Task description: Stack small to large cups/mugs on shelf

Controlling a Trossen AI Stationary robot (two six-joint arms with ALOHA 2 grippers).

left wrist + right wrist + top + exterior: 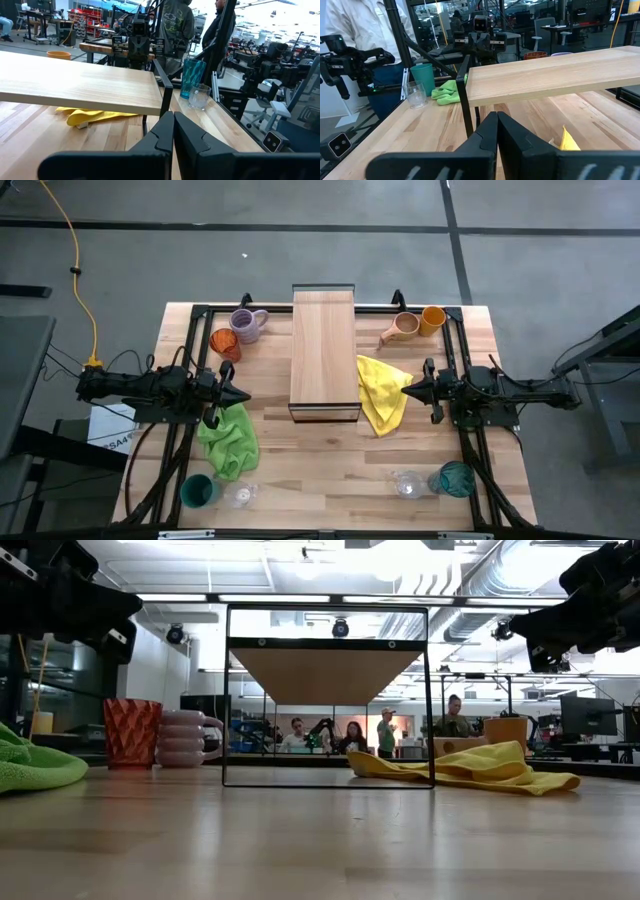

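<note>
On the tabletop (330,470), both tools clenched empty, we judge the clear glass (407,484) near the front edge light, slippery, fragile: grip its rim.

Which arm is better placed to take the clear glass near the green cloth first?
Left. The left gripper hangs shut over the green cloth, on the same side as that glass; the right gripper is beyond the shelf.

A big open robotics lab: exposed ceiling ducts (470,580), rows of workbenches (107,47), red tool racks (90,12), and people (455,720) seated at stations behind.
</note>
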